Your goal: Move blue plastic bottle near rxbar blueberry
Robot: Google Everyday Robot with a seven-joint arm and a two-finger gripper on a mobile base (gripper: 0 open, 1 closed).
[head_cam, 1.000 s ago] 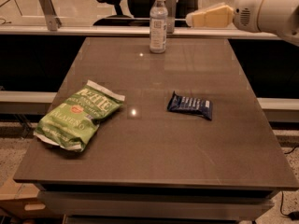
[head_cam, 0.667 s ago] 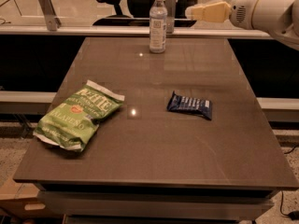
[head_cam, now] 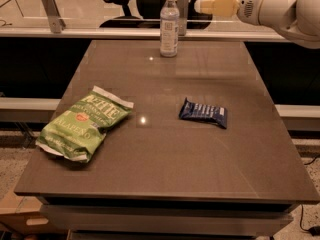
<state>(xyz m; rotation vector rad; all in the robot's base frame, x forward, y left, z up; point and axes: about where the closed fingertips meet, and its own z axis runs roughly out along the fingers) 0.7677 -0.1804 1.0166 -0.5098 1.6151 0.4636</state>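
Observation:
The blue plastic bottle (head_cam: 169,25) stands upright at the far edge of the brown table (head_cam: 165,169), clear with a white cap and a white-and-grey label. The rxbar blueberry (head_cam: 203,112) lies flat right of the table's middle, in a dark blue wrapper. My gripper (head_cam: 183,10) hangs at the far edge just right of the bottle, close beside it, at the end of the white and cream arm (head_cam: 260,6) that reaches in from the upper right. The bottle stands on the table.
A green chip bag (head_cam: 84,123) lies on the left part of the table. A metal bracket (head_cam: 51,9) stands on the ledge at the back left. An office chair (head_cam: 125,1) is behind the far edge.
The arm has moved left along the far edge, bringing the gripper closer to the bottle. The bottle, the bar and the chip bag have not moved.

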